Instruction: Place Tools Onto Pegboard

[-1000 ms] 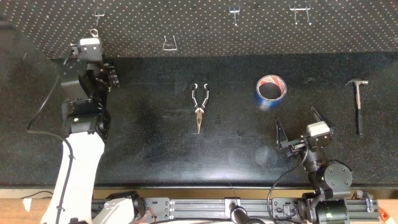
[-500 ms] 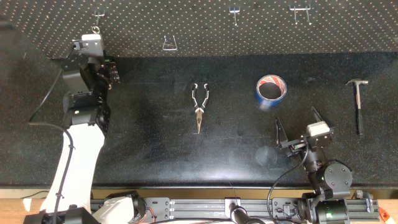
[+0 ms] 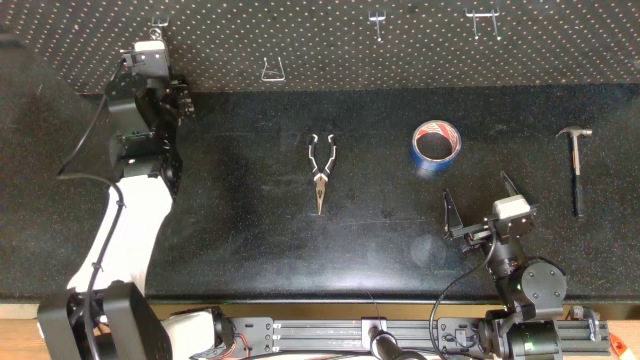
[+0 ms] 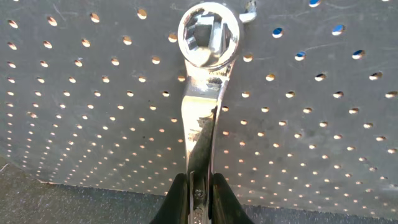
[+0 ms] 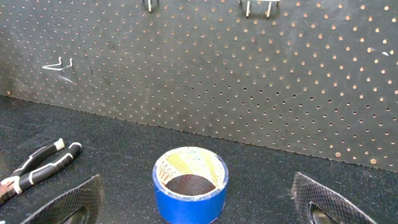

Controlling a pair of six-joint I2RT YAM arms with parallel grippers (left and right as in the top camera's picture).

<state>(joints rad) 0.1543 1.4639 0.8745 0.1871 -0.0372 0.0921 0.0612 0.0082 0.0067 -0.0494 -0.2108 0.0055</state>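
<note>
Here, the left gripper [image 4: 199, 193] pinches the shaft of a steel wrench [image 4: 200, 118]; the frame cuts off most of its fingers. The wrench stands upright against the pegboard [image 4: 323, 124]. Its ring end is beside a small hook [image 4: 250, 11] that is only partly in frame, and whether the two touch cannot be told. The right gripper [image 3: 476, 198] sits low over the table [image 3: 250, 240], jaws spread wide and holding nothing, facing the tape [image 5: 190, 183]. Pliers [image 3: 320, 172] and hammer [image 3: 575, 172] lie on the table, well apart.
</note>
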